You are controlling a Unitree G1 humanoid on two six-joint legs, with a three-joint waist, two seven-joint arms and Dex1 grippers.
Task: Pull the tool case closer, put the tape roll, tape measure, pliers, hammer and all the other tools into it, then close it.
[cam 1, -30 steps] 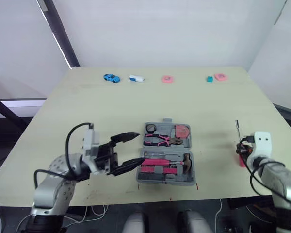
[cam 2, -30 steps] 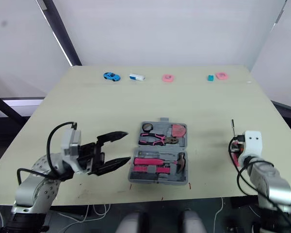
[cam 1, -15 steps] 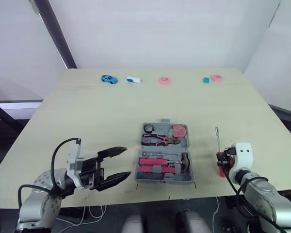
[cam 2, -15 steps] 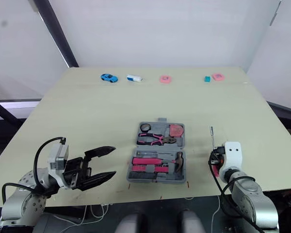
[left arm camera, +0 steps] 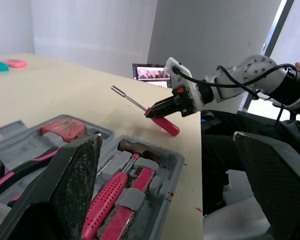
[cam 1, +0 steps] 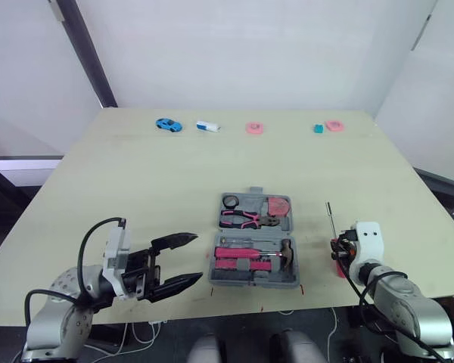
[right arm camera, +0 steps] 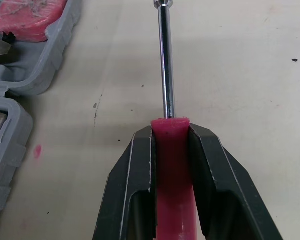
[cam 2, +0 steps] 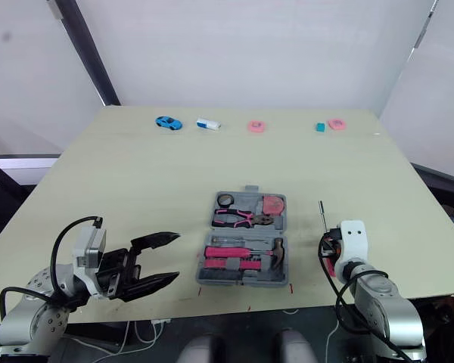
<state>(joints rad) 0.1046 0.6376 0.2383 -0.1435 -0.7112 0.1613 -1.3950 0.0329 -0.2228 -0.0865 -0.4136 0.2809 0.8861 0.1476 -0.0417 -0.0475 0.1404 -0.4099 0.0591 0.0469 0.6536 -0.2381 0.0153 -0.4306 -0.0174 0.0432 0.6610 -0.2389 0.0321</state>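
Note:
The grey tool case (cam 1: 299,227) lies open at the table's near middle. In it are a black tape roll (cam 1: 231,200), pink-handled pliers (cam 1: 246,219), a pink tape measure (cam 1: 280,205), a hammer (cam 1: 289,248) and pink-handled tools. My left gripper (cam 1: 199,257) stands open just left of the case, apart from it. Right of the case, my right gripper (right arm camera: 170,135) is shut on the pink handle of a screwdriver (right arm camera: 165,65). Its steel shaft points away from me, above the table beside the case.
Along the table's far edge lie a blue toy car (cam 1: 165,124), a white and blue piece (cam 1: 206,126), two pink rings (cam 1: 253,128) (cam 1: 334,125) and a teal block (cam 1: 318,129). The table's near edge runs just in front of the case.
My left gripper has drawn back from the case's left edge. The right gripper has carried the screwdriver left, closer to the case. The head camera has also shifted.

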